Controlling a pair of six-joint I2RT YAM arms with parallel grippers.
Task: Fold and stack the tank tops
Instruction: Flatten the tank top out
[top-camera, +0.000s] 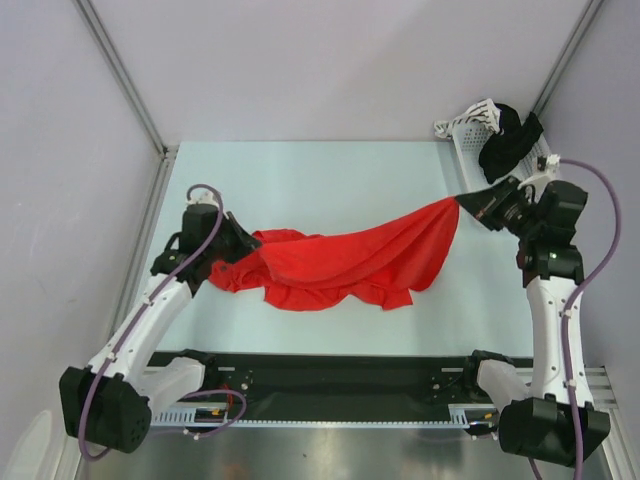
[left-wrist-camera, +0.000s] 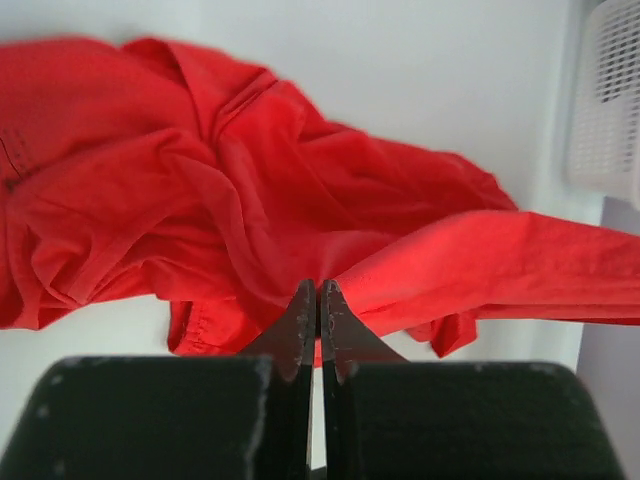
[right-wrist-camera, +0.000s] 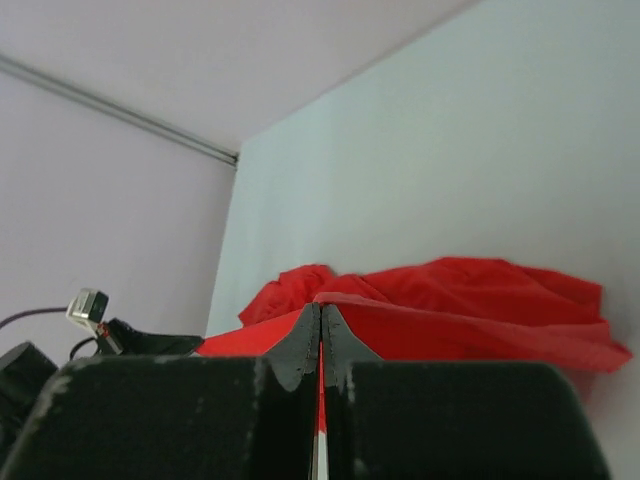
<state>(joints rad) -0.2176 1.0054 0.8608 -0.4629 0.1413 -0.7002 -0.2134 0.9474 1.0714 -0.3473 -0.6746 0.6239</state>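
Observation:
A bright red tank top (top-camera: 350, 258) hangs stretched between my two grippers, its middle sagging in crumpled folds onto the table. My left gripper (top-camera: 237, 257) is shut on its left end, raised well above the table; in the left wrist view the jaws (left-wrist-camera: 318, 292) pinch red fabric (left-wrist-camera: 200, 190). My right gripper (top-camera: 463, 203) is shut on the right corner and holds it raised. In the right wrist view the jaws (right-wrist-camera: 320, 314) are closed with red cloth (right-wrist-camera: 470, 300) between them. A black garment (top-camera: 510, 140) lies in the basket.
A white plastic mesh basket (top-camera: 465, 125) stands at the back right corner, close behind my right gripper; it also shows in the left wrist view (left-wrist-camera: 610, 100). Grey walls enclose the pale table (top-camera: 330, 180) at the back and sides. A black rail (top-camera: 340, 385) runs along the near edge.

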